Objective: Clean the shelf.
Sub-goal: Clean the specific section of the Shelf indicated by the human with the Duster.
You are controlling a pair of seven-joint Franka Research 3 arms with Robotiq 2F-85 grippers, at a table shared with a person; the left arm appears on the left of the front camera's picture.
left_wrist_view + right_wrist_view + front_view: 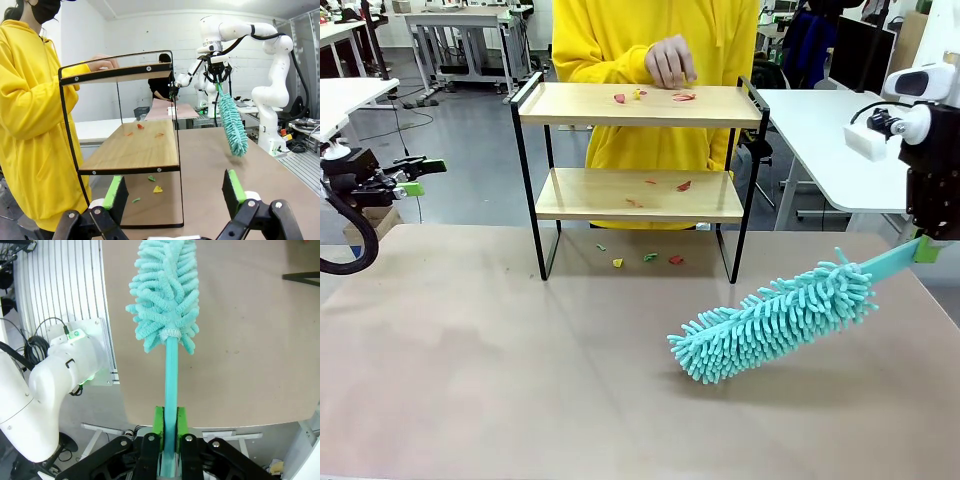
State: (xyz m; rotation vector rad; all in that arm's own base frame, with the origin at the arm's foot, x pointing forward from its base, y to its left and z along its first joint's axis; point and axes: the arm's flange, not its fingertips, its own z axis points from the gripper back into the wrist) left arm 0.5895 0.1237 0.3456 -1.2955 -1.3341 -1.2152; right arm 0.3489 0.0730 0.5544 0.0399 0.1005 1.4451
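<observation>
- While the person stands behind the rack, the left gripper (420, 176) hangs at the far left edge, off the brown table (470, 350), with its jaws spread wide and nothing between the green pads (116, 196).
- In the left wrist view, the left gripper (175, 195) looks along the shelf (135, 150) from its end.
- The shelf (580, 102) stands upright at the far middle of the table, with its black frame legs on the tabletop.
- The person in a yellow hoodie (610, 40) is directly behind it, with one hand (670, 62) held over the top board, fingertips down near the scraps.
- Small red and yellow scraps (635, 95) lie on the top board. More lie on the lower board (683, 186) and on the table beneath the shelf (648, 258).
- The teal microfibre duster (775, 320) slants across the right half of the table with its head low. I cannot tell whether the tip is touching the table.
- The right gripper (925, 248) is at the right edge, clamped on the duster's flat handle (171, 380).
- In the right wrist view, both pads of the right gripper (169, 422) press the handle, and the duster (165, 295) points away over the table.
</observation>
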